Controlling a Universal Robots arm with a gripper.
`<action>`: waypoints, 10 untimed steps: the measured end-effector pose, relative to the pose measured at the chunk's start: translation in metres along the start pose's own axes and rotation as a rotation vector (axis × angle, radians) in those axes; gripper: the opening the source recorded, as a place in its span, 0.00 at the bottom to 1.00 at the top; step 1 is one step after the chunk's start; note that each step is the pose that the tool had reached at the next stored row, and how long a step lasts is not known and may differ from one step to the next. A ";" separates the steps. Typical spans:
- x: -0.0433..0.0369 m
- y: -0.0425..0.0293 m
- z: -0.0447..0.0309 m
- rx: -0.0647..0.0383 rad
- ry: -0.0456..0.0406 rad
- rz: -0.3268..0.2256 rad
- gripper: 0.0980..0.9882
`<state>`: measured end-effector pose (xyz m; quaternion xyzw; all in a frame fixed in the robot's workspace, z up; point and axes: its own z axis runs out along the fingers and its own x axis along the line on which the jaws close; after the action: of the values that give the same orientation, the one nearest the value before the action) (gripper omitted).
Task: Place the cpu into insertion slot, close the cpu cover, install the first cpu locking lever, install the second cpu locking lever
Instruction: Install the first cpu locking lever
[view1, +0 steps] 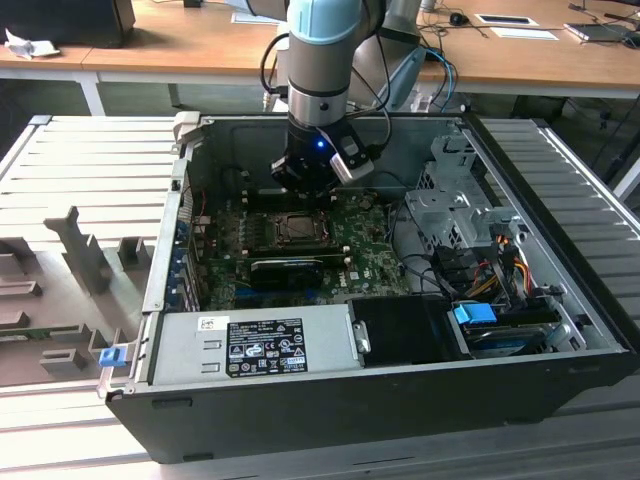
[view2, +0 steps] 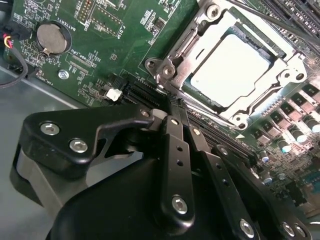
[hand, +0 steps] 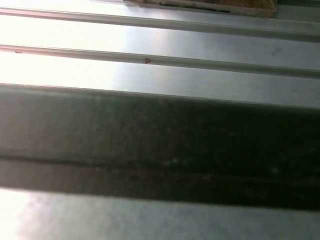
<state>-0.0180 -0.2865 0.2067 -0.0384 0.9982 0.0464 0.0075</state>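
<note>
The cpu, a pale silver square, lies in the insertion slot on the green board. The metal cpu cover lies flat over it, framing the chip through its window. A thin lever rod runs along the far side of the socket. My gripper has its two black fingers drawn together, tips at the socket's near corner beside the cover's hinge screw. I see nothing held between them. In the exterior view my gripper hangs just behind the socket.
The board sits inside an open computer case. A long black card lies in front of the socket, a power supply at the near wall, and a drive cage with cables on the exterior view's right. A coin battery sits on the board.
</note>
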 end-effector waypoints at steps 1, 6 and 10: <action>0.0000 0.0000 0.0000 0.000 0.0000 0.000 0.01; 0.0000 -0.0001 0.0009 0.008 0.0007 0.000 0.01; 0.0000 -0.0002 0.0022 0.021 0.0017 0.000 0.01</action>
<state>-0.0180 -0.2865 0.2044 -0.0385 0.9986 0.0358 0.0071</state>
